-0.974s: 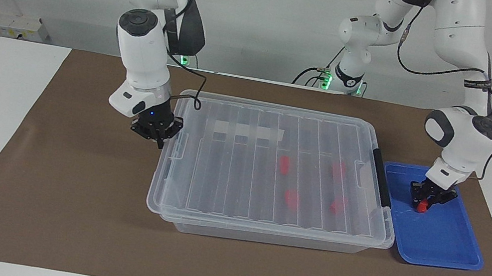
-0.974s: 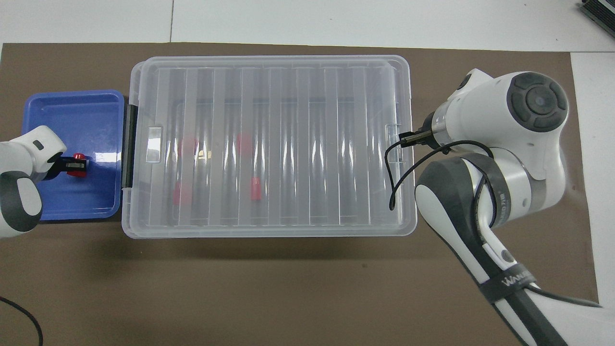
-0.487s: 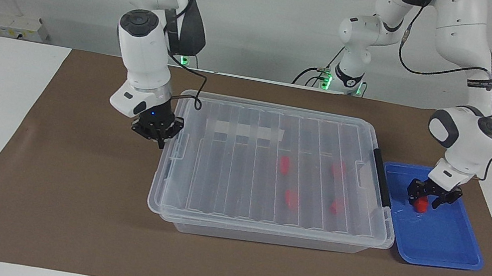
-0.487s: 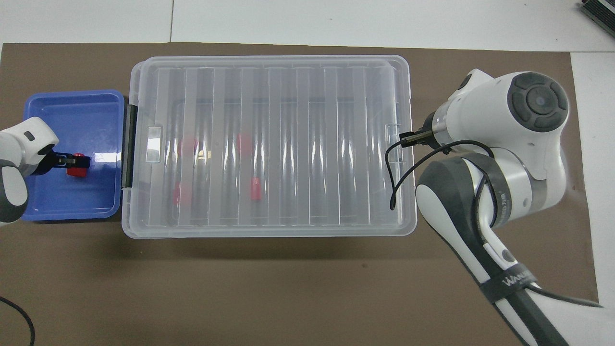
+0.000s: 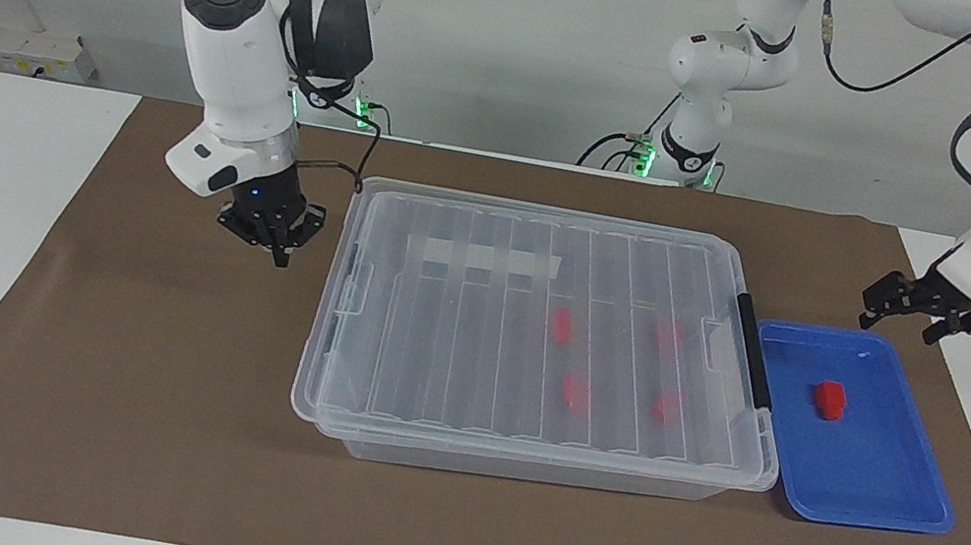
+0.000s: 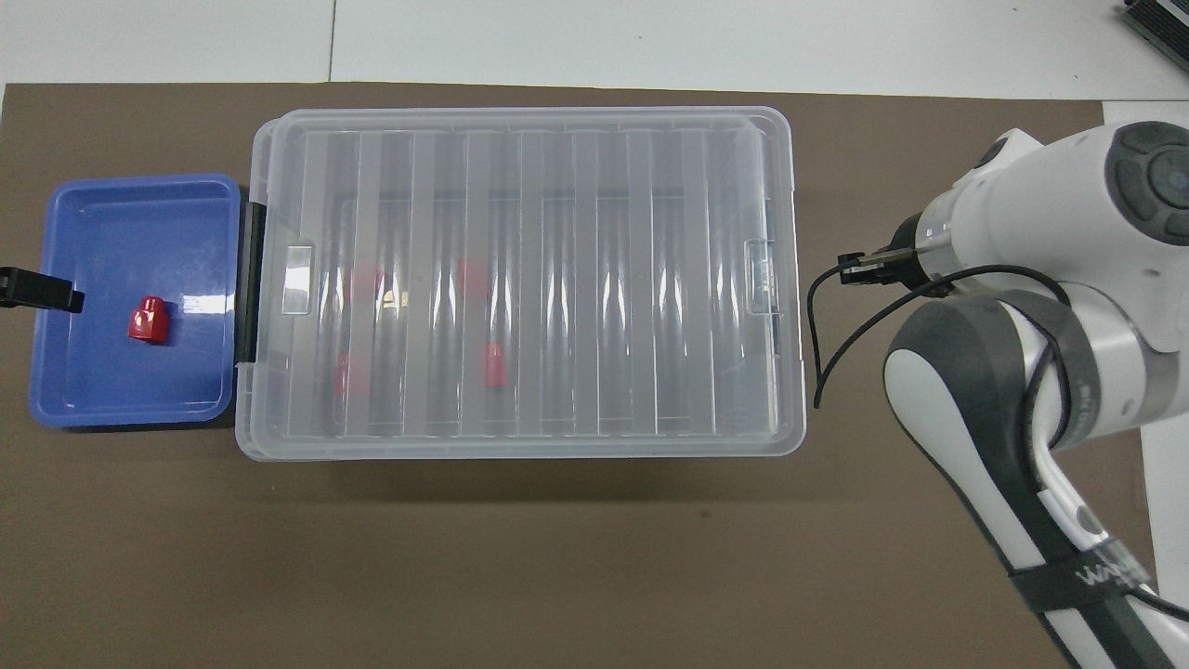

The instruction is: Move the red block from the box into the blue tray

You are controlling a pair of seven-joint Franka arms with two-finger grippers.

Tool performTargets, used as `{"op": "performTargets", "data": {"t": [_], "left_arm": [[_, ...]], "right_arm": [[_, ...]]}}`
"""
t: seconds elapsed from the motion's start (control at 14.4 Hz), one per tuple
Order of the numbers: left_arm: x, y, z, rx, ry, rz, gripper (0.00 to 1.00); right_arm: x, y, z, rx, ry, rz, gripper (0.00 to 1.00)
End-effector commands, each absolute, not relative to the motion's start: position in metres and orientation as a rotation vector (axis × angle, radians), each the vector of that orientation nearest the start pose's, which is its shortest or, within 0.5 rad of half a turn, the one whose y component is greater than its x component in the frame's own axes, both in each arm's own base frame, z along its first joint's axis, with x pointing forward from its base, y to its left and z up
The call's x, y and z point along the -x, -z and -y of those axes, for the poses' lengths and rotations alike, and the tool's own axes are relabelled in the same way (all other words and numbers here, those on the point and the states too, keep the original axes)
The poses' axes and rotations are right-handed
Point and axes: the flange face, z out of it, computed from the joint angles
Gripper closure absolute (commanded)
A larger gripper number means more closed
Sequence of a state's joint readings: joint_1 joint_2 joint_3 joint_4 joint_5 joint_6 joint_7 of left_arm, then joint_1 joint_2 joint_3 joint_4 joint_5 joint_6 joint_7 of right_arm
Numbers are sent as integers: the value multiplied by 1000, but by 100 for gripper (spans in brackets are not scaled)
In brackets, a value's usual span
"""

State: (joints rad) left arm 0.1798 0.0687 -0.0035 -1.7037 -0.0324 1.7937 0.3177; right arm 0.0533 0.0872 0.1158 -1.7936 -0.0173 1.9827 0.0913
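Now the red block (image 5: 830,398) sits loose on the floor of the blue tray (image 5: 894,504), nothing touching it, which reads as the delivery done. Up above the tray's edge farthest from the box hangs the left gripper (image 5: 930,313), fingers spread wide and empty, a sensible height to stay clear of both block and rim. Over at the right arm's end of the table, the right gripper (image 5: 268,229) hovers high above the brown mat (image 5: 122,408), just beside the box (image 5: 533,341) and not touching it; whether its fingers are parted or pinched, I cannot tell. The lid lies flat across the box, and through its ribs four more red blocks (image 5: 562,325) show, clustered toward the end with the black handle (image 5: 753,350), which sits just beside the tray. My read: both arms are still moving clear, with four red blocks left in the box.
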Motion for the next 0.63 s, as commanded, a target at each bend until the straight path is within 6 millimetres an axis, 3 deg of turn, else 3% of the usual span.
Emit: {"op": "performTargets", "data": {"t": [0.0,0.21,0.35,0.49,0.56], "left_arm": [[-567,-594,-57,3186,25,-95,0],[-540,-638,20,3179,8,-14,0],[-531,-648,56,3179,52,-106,0],[-524,-644,70,3176,34,-140,0],[-524,-644,61,3177,35,-118,0]], "right_arm": [[-577,-524,-81,3124,143,9,0],[-563,-547,-63,3149,99,-56,0],[-556,-566,-59,3151,78,-97,0],[-554,-588,-55,3150,67,-158,0],[-554,-595,-54,3151,64,-161,0]]}}
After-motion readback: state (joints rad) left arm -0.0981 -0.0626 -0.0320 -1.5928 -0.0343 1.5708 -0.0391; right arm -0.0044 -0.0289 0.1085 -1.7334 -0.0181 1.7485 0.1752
